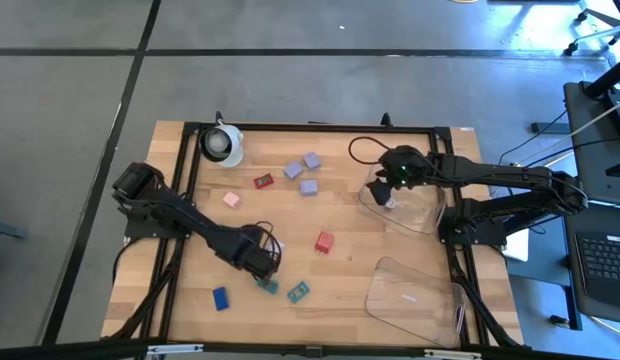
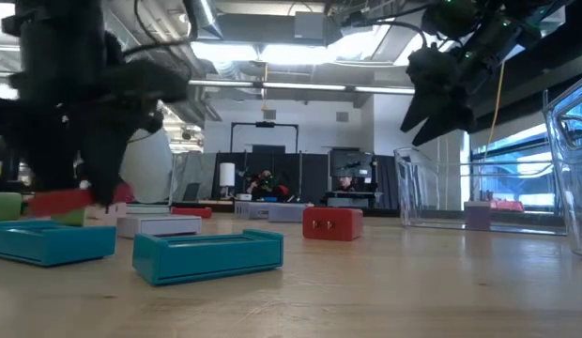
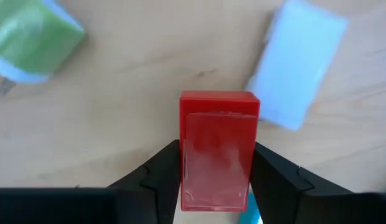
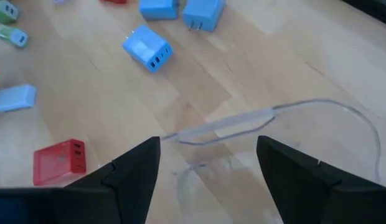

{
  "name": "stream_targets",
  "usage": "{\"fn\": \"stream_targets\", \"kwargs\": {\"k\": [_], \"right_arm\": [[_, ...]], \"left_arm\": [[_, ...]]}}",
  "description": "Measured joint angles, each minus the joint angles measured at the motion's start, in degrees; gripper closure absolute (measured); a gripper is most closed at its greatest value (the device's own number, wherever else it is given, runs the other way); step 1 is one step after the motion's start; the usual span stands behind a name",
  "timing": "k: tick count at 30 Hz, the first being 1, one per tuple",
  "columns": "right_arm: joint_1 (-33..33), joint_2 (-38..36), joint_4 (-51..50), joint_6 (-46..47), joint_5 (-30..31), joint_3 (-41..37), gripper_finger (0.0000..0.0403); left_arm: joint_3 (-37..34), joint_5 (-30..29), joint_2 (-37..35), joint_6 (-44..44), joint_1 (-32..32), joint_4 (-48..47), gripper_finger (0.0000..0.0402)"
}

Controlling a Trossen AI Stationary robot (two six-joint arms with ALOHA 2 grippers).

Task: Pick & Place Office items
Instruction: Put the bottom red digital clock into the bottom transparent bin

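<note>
Red block (image 3: 216, 152) is clamped between the left gripper (image 3: 215, 171) fingers above the table (image 1: 340, 290). Right gripper (image 4: 208, 165) hangs spread wide over the clear tray (image 1: 422, 212).

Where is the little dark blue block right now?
In the high view the dark blue block lies near the table's front edge on the left side, apart from the two teal pieces and the left gripper holding a red block.
</note>
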Motion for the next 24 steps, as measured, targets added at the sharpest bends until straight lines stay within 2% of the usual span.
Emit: {"fn": "stream_targets", "kwargs": {"k": [4, 8, 12, 15, 19, 24], "right_arm": [[0.00, 0.00, 1.84, -0.38, -2.07, 0.00, 0.0134], [0.02, 0.00, 5.55, -2.81, -6.61, 0.00, 0.0134], [0.02, 0.00, 11.22, -0.05, -11.66, 0.00, 0.0134], [0.00, 0.00, 15.95, 5.02, -13.77, 0.00, 0.0134], [0.00, -0.01, 20.98, 8.55, -17.00, 0.00, 0.0134], [0.07, 0.00, 27.60, 6.23, -21.87, 0.00, 0.0134]], "left_arm": [[0.07, -10.03, -2.85, 3.04, 1.14, 3.06, 0.0246], [0.08, -19.58, -4.92, 10.54, 3.03, 10.02, 0.0244], [0.09, -28.58, -5.29, 24.12, 5.81, 20.09, 0.0240], [0.13, -33.07, -5.11, 36.58, 8.20, 27.90, 0.0243], [0.13, -35.56, -4.95, 51.70, 12.71, 37.38, 0.0244], [0.16, -30.10, -4.95, 68.90, 18.05, 50.85, 0.0243]]}}
